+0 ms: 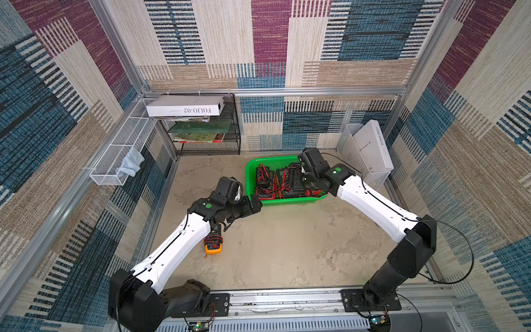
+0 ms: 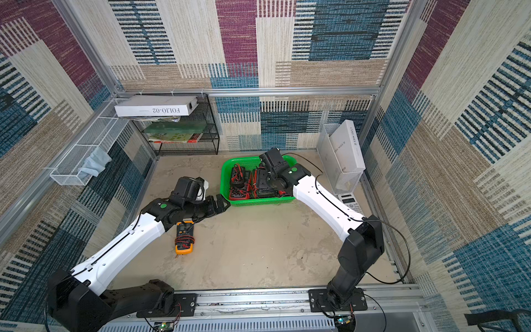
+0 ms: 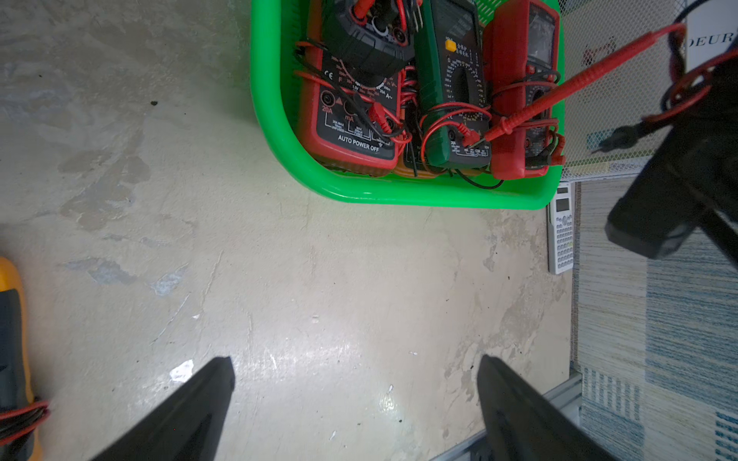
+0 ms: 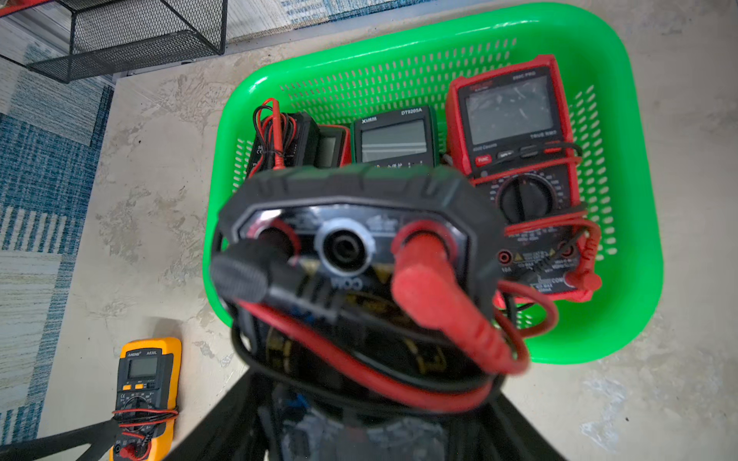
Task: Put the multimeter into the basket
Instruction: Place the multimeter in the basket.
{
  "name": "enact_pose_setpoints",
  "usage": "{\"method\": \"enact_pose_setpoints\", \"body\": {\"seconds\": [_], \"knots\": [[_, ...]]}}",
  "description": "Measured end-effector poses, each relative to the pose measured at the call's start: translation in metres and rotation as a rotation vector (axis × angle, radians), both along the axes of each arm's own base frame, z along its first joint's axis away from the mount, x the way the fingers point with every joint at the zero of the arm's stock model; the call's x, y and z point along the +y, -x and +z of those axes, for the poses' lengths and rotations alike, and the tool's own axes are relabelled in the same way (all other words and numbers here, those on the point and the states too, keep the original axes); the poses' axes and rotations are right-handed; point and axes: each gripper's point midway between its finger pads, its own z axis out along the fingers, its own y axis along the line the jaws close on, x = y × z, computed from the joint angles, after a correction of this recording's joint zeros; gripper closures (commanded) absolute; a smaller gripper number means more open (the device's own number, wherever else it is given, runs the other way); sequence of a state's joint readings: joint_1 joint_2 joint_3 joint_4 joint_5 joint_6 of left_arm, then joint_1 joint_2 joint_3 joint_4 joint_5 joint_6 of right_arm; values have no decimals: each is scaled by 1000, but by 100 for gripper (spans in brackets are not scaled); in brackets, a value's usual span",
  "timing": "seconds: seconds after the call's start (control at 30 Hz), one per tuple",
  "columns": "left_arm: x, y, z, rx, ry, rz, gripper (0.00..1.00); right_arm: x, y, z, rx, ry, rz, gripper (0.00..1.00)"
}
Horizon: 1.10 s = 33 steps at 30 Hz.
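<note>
Between the fingers of my right pincer (image 1: 308,181) sits the black multimeter (image 4: 347,247), pinched tight, its wires (image 4: 435,295) wrapped around it. The right wrist view shows it up close; in both top views it is mostly hidden. Just under it is the green basket (image 4: 637,295), with other meters (image 4: 515,159) side by side and bare room along its far wall. My left pincer (image 3: 355,399) is spread wide over bare floor (image 3: 351,279) near the basket's edge. A yellow multimeter (image 2: 184,238) lies partly under the left arm (image 2: 123,244). Farther off, a calculator (image 3: 561,227) shows in the left wrist view, not the right.
</note>
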<state>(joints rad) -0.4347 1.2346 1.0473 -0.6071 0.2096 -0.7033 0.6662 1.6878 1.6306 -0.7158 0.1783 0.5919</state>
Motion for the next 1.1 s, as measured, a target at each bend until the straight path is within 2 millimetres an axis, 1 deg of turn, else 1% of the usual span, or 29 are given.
{"method": "enact_pose_setpoints", "body": {"seconds": [0.1,0.23,0.47,0.7,1.1], "knots": [[1,-1,0,2,2,3,0,7,-10,-5,3,21,17,29],[1,-1,0,3,8,3,0,14,-20,-17,21,62,36,29],[2,-1,2,1,15,2,0,15,-33,-44,69,124,50,29],[5,0,3,-2,16,5,0,17,-47,-62,103,161,59,28],[13,2,-4,17,3,19,0,31,-60,-86,156,147,86,27]]}}
